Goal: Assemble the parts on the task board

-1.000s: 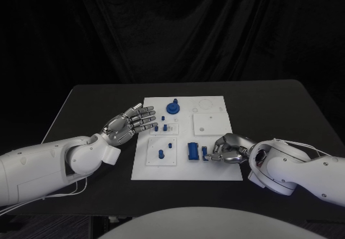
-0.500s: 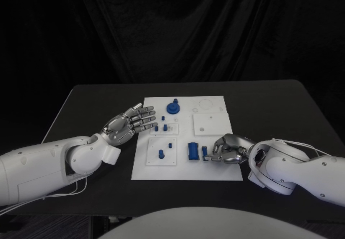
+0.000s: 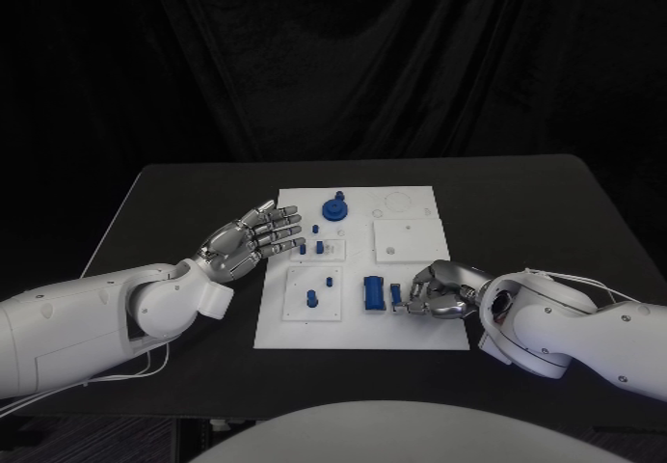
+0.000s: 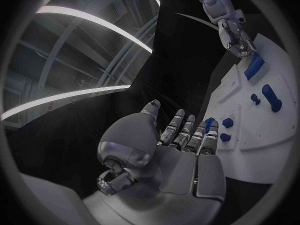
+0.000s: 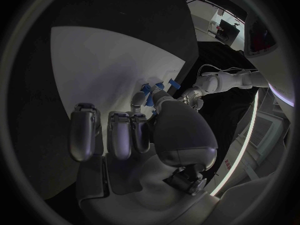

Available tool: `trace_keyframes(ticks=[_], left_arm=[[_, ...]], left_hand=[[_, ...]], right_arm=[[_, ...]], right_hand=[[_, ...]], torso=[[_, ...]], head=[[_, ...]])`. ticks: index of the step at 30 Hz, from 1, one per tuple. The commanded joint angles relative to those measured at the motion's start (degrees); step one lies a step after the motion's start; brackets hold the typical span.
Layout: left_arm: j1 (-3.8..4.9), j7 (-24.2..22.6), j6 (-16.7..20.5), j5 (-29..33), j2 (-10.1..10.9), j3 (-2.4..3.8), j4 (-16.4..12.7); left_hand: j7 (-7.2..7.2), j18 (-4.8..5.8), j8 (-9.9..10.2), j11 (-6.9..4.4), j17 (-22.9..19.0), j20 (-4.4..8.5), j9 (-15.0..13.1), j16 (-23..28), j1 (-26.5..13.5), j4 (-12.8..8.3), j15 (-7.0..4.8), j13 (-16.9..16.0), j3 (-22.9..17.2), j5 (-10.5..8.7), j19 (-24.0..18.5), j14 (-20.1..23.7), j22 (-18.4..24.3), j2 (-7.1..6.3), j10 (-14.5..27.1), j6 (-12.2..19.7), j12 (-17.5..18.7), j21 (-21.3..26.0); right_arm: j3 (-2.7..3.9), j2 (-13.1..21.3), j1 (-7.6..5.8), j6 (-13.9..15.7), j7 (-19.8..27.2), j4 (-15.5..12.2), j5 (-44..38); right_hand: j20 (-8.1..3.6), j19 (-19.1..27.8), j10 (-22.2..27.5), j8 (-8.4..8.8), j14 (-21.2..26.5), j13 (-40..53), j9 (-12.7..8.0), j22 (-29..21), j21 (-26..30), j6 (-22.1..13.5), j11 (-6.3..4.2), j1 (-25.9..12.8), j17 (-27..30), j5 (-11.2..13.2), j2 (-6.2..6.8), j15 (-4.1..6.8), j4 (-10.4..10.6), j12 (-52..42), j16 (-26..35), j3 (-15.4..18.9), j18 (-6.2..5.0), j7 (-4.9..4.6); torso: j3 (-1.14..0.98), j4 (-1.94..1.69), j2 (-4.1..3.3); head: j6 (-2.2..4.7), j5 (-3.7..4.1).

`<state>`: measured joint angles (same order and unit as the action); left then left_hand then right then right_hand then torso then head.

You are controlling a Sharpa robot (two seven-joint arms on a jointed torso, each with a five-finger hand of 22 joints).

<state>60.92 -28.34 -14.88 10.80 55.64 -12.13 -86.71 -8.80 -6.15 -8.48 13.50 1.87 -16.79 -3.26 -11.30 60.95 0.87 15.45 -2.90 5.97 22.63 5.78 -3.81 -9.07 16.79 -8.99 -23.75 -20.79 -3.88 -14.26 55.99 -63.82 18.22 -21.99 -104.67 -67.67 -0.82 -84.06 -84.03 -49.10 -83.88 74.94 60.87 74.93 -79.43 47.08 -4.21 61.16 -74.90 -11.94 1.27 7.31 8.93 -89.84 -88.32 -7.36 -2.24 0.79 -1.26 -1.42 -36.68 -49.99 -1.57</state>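
Note:
The white task board [image 3: 417, 333] lies mid-table. It carries a blue knob [image 3: 333, 208], several small blue pegs [image 3: 310, 249], a blue part [image 3: 313, 294] on a raised plate and a larger blue block [image 3: 373, 294]. My right hand [image 3: 442, 289] rests at the board's near right, its thumb and a finger pinching a small blue piece [image 3: 396, 291] beside the block; the right wrist view shows that piece [image 5: 149, 94] between the fingertips. My left hand [image 3: 251, 241] hovers at the board's left edge, palm up, fingers spread and holding nothing [image 4: 169, 150].
Three raised white plates sit on the board, one square [image 3: 409, 239] at the right, one [image 3: 314, 292] at the near left and a smaller one at the far left. A shallow round recess [image 3: 398, 203] marks the far right corner. Black table [image 3: 556, 212] surrounds the board.

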Motion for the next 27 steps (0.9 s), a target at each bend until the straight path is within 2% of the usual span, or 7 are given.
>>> trace_keyframes(ticks=[1, 6, 13, 27], left_arm=[[-0.13, -0.68, -1.10, -0.05, -0.07, 0.04, -0.01], [-0.17, -0.66, -1.15, -0.05, -0.08, 0.04, 0.02], [-0.20, -0.64, -1.19, -0.05, -0.08, 0.04, 0.00], [-0.24, -0.73, -1.32, -0.05, -0.08, 0.04, -0.07]], left_hand=[[-5.40, 1.18, -0.24, -0.06, 0.06, -0.07, 0.01, -0.36, -0.46, 0.01, 0.35, -0.02, -0.41, 0.36, 0.39, -0.02, -0.04, -0.02, -0.26, 0.24, -0.25, -0.21], [-5.40, 1.21, -0.22, -0.07, 0.05, -0.06, 0.02, -0.35, -0.51, 0.04, 0.37, -0.02, -0.49, 0.37, 0.42, -0.01, -0.07, -0.01, -0.24, 0.31, -0.23, -0.22], [-5.40, 1.21, -0.22, -0.07, 0.05, -0.06, 0.02, -0.35, -0.51, 0.04, 0.37, -0.02, -0.49, 0.37, 0.42, -0.01, -0.07, -0.01, -0.24, 0.31, -0.23, -0.22], [-5.39, 1.24, -0.23, -0.06, 0.06, -0.06, 0.02, -0.39, -0.56, 0.08, 0.40, -0.02, -0.59, 0.37, 0.41, -0.02, -0.04, 0.00, -0.25, 0.34, -0.29, -0.22]], right_arm=[[0.01, 0.13, 0.17, -0.38, -0.55, -0.39, -0.32], [0.01, 0.26, 0.23, -0.53, -0.62, -0.60, -0.07], [0.01, 0.17, 0.27, -0.45, -0.81, -0.18, 0.06], [0.02, -0.24, 0.30, -0.18, -0.65, 0.84, 0.64]], right_hand=[[-0.34, -2.29, -5.97, -0.26, -4.80, 15.06, 0.09, 11.50, 0.35, -0.35, -0.28, 0.17, -7.50, 0.38, 0.14, 0.30, -0.09, -0.16, 0.20, 0.35, -0.43, 0.00], [-0.34, -2.27, -5.97, -0.17, -4.80, 15.06, 0.22, 11.49, 0.40, -0.46, -0.26, 0.06, -7.47, 1.34, 0.02, 0.29, 0.02, -0.16, 0.21, 0.56, -0.44, -0.03], [-0.34, -2.28, -5.97, -0.15, -4.80, 15.06, 0.25, 11.49, 0.40, -0.46, -0.27, 0.18, -7.46, 1.49, -0.16, 0.29, 0.00, -0.16, 0.21, 0.50, -0.44, -0.01], [-0.39, -2.28, -5.97, -0.05, -4.83, 15.06, 0.43, 11.48, 0.46, -0.10, -0.39, 1.02, -7.59, 1.94, -1.94, 0.37, -0.04, -0.16, 0.17, -0.19, -0.45, 0.16]], torso=[[0.00, -0.02, -0.01], [0.00, -0.02, 0.00], [0.00, -0.01, -0.01], [0.01, -0.03, 0.01]], head=[[-0.01, 0.04], [-0.01, 0.07], [-0.01, -0.03], [-0.01, -0.11]])
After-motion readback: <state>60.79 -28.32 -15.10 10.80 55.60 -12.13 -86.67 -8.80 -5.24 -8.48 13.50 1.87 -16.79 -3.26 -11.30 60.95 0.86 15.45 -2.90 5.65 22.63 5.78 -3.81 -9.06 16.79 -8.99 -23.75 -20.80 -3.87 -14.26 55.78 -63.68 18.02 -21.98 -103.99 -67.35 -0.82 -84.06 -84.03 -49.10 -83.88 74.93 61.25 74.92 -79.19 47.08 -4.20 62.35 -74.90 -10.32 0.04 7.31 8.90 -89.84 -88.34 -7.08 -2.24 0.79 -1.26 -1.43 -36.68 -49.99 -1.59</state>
